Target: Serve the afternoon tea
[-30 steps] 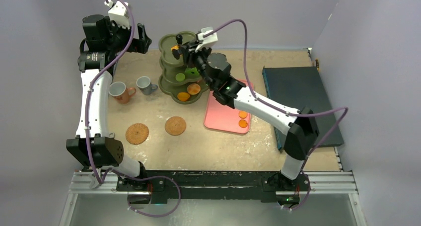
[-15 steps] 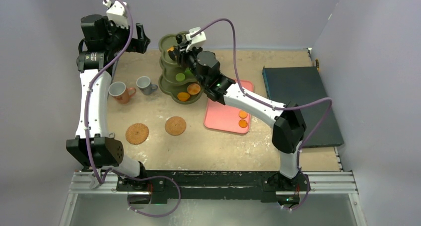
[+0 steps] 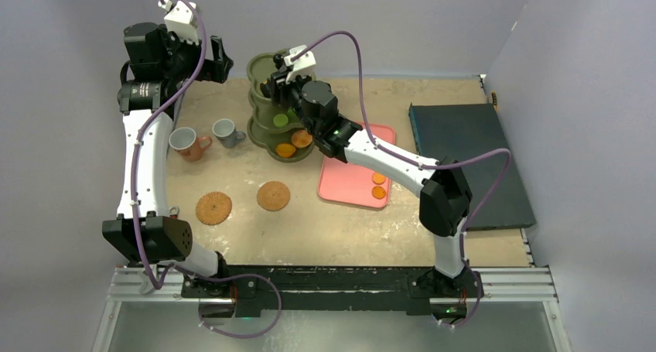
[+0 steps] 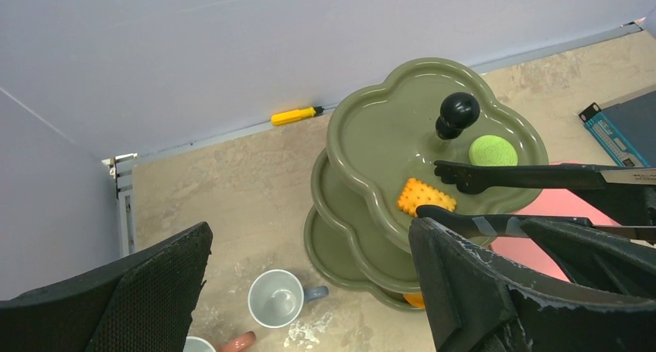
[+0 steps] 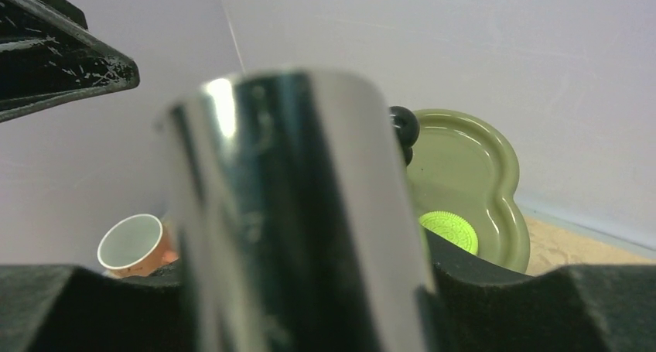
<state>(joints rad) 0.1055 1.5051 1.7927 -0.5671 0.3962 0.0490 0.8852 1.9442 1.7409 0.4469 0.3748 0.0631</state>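
- Since a second ago, top view: the right gripper [image 3: 285, 81] has come down a little, still over the stand's top tier. The left gripper [image 3: 213, 58] stays at upper left.
- Top view, now: a terracotta cup [image 3: 188, 143] and a grey cup [image 3: 225, 131] sit left of the stand. Two coasters [image 3: 213, 207] lie at lower centre-left. Two orange pastries [image 3: 379, 178] wait on the tray [image 3: 344, 186].
- Left wrist view: the left gripper's jaws are spread wide and hold nothing. Black tongs [image 4: 541, 176] reach in from the right. Their tips stand a little apart, either side of an orange biscuit [image 4: 421, 196] that lies on the top tier near a green pastry [image 4: 492, 150] and the knob [image 4: 458, 111]. Whether they pinch it, I cannot tell.
- Right wrist view: the shiny tongs fill the centre, clamped in the right gripper; the top tier shows behind.
- Handling: the biscuit looks light, stiff and bumpy, so it would be unlikely to slip. It is best taken across opposite flat edges with a gentle squeeze.
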